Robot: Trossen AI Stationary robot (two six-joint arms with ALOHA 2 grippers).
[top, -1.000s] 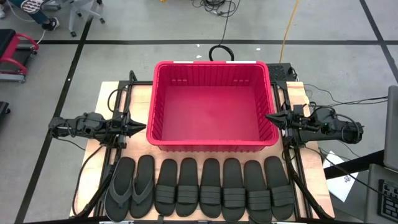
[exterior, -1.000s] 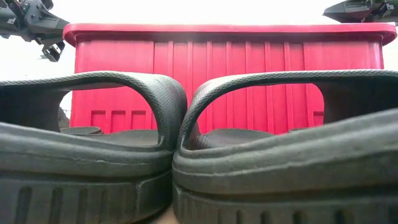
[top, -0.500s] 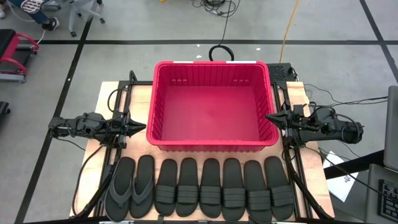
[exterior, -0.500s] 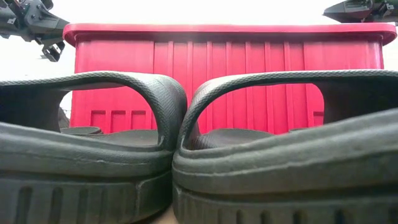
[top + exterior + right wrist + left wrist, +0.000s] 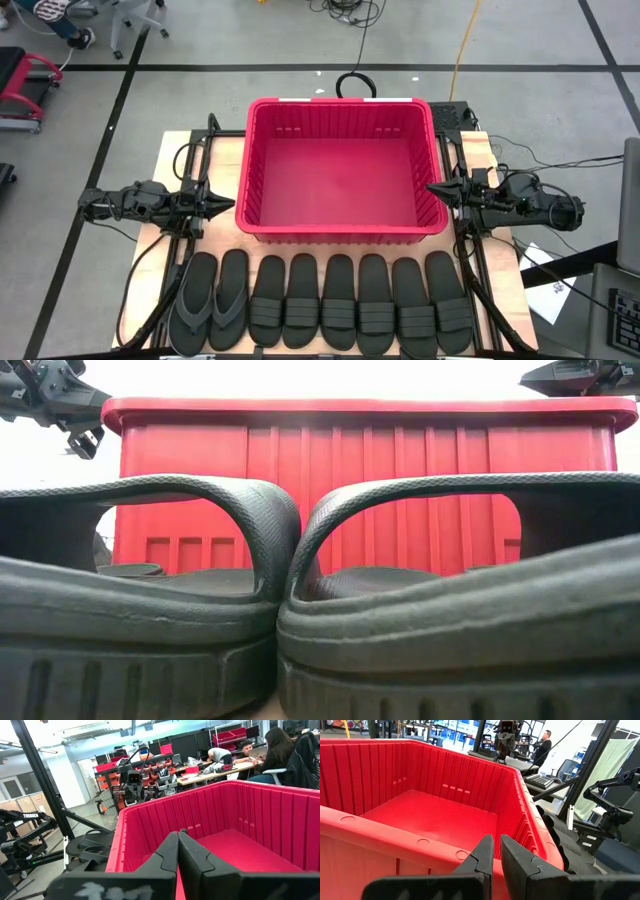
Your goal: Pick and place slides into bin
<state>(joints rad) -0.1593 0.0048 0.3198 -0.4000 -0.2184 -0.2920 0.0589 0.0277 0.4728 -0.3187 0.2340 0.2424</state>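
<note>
I see the red bin (image 5: 342, 170) at the worktop (image 5: 165, 160) centre, nothing inside it. Two flip-flops and six slides (image 5: 340, 300) lie in a row at its 6 o'clock. Left gripper (image 5: 222, 206) waits at the bin's 9 o'clock, right gripper (image 5: 438, 190) at 3 o'clock; both jaws closed, holding nothing.

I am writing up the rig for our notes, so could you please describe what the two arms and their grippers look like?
Both arms are dark, near-black, jointed units with black cables trailing along them. The left gripper and right gripper each end in two matte black fingers tapering to a point, their inner edges stepped. No markings are legible.
</note>
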